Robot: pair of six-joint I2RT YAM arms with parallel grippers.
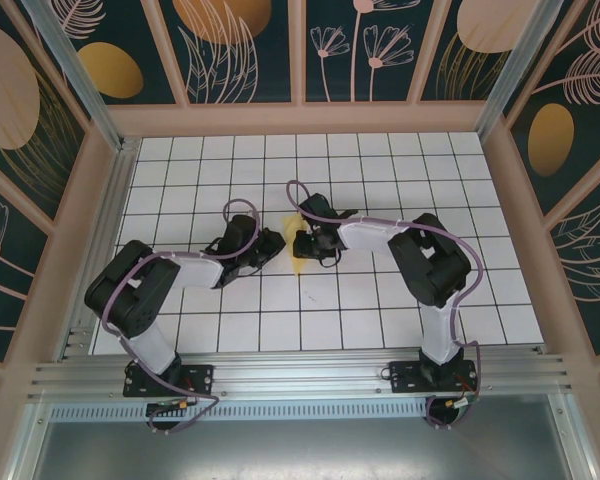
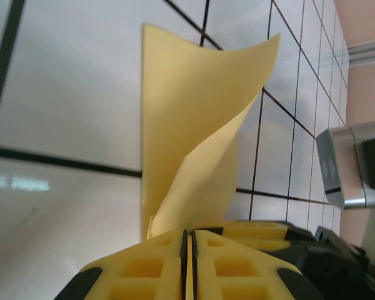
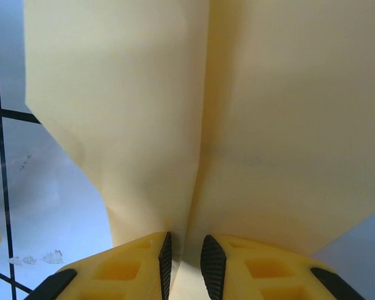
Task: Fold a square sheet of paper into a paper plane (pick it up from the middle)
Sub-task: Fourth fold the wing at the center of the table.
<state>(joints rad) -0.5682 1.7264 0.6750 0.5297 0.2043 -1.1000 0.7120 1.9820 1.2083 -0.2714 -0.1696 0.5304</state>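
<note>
Thin pale-yellow sheet of paper, creased and curling, stands at the middle of the glossy white-tiled tabletop. The left gripper is beside it, and the right gripper's parted fingers are around its fold.

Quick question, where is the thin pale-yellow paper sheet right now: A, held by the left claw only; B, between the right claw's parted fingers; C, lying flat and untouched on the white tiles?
B: the pale-yellow paper sheet runs in between the fingers of the right claw.
</note>
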